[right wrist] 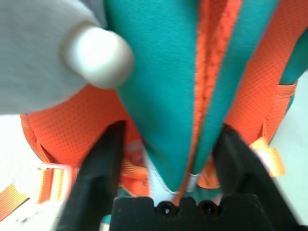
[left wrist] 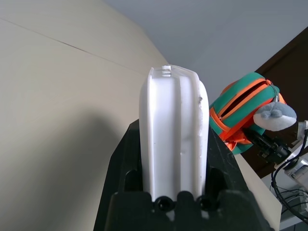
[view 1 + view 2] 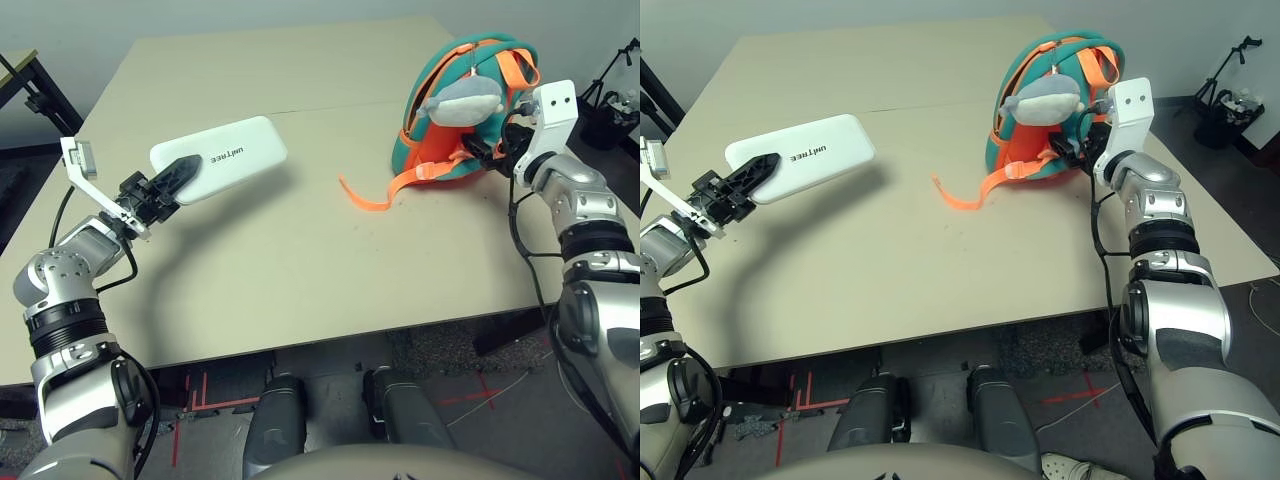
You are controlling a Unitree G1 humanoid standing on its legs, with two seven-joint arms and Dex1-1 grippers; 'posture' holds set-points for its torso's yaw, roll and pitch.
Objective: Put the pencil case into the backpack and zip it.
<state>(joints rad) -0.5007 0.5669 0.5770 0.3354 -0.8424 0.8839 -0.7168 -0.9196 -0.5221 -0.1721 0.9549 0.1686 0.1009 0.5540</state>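
The white pencil case (image 3: 235,152) hangs well above the left part of the table, casting a shadow below it. My left gripper (image 3: 180,172) is shut on its near end, and the left wrist view shows the case (image 2: 173,120) edge-on, squeezed between both black fingers. The teal and orange backpack (image 3: 425,95) stands at the far right with its top zipper gaping, and a grey shark charm (image 3: 462,103) hangs on its front. My right gripper (image 3: 490,145) is at the backpack's right side, closing on a fold of teal fabric (image 1: 168,96).
A loose orange strap (image 3: 368,196) trails from the backpack onto the tan table (image 3: 300,260). A dark desk (image 3: 30,80) stands off the far left corner. Black stands and cables (image 3: 610,100) sit beyond the right edge.
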